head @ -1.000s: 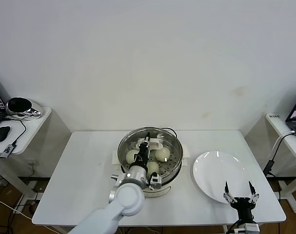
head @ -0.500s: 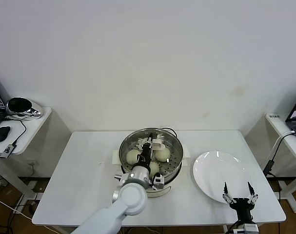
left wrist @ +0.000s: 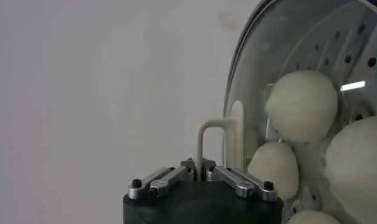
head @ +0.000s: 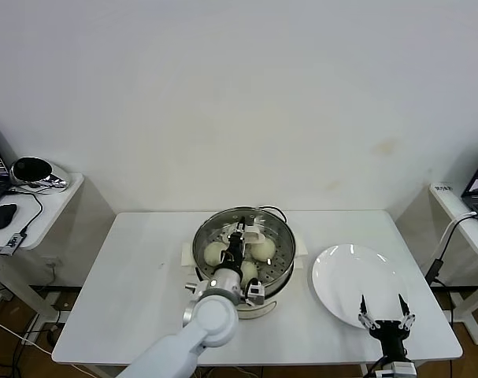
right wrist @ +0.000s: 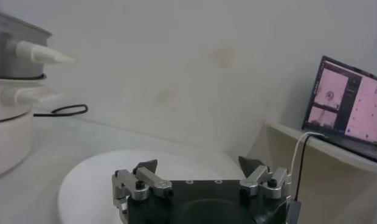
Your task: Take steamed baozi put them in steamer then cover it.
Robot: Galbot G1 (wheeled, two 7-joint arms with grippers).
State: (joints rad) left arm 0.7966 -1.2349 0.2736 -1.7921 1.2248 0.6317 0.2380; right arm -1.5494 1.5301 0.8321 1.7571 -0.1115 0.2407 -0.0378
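Note:
The steel steamer (head: pixel 279 264) stands on its white base at the table's middle. Four baozi (head: pixel 215 252) show inside it on the perforated tray. The clear glass cover (head: pixel 258 220) lies over the steamer's mouth; I cannot tell if it rests on the rim. My left gripper (head: pixel 237 240) is shut on the cover's cream handle (left wrist: pixel 204 139). In the left wrist view the gripper (left wrist: pixel 199 173) clamps that handle, and baozi (left wrist: pixel 301 105) show through the glass. My right gripper (head: pixel 386 309) is open and empty at the plate's near edge, and also shows in the right wrist view (right wrist: pixel 197 164).
A flat white plate (head: pixel 357 276) lies right of the steamer and shows in the right wrist view (right wrist: pixel 97 176). The steamer's cable (right wrist: pixel 61 110) trails behind it. Side desks stand at the far left (head: pixel 34 197) and far right (head: pixel 459 209).
My left gripper and the cover have shifted slightly to the right over the steamer. The right arm has not moved.

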